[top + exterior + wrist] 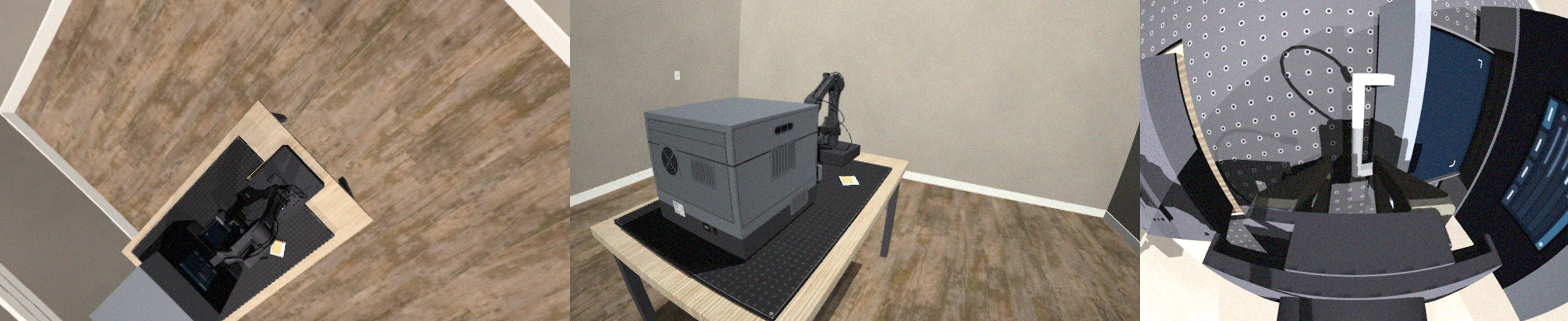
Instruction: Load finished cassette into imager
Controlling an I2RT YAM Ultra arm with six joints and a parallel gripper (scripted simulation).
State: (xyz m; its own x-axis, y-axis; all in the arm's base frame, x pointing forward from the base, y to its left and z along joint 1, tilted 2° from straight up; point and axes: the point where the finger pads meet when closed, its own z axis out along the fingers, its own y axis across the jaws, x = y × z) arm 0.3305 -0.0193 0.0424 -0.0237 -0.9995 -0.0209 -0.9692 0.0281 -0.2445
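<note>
IM (141, 297) (774, 175) is a large grey box with its drawer pulled out. In the wrist view the drawer's front panel (1397, 62) carries a white bar handle (1358, 103). Behind it, the blue glass (1451, 103) (215, 234) shows two white corner marks at its far side; its near side is hidden by the front panel, and nothing lies on the part that shows. My gripper (1352, 161) is part open over the handle's lower end, which appears between the fingers; contact cannot be told. A flat white piece with a yellow middle (277, 248) (848, 180) lies on the mat; I cannot tell whether it is FINISHED.
The arm's dark base (302, 175) (839, 155) stands near the table's end. IM's lit screen (1537, 172) (198, 269) is beside the drawer. The perforated dark mat (803, 243) (1254, 20) lies under IM and the white piece. A pale wooden edge (857, 229) surrounds it.
</note>
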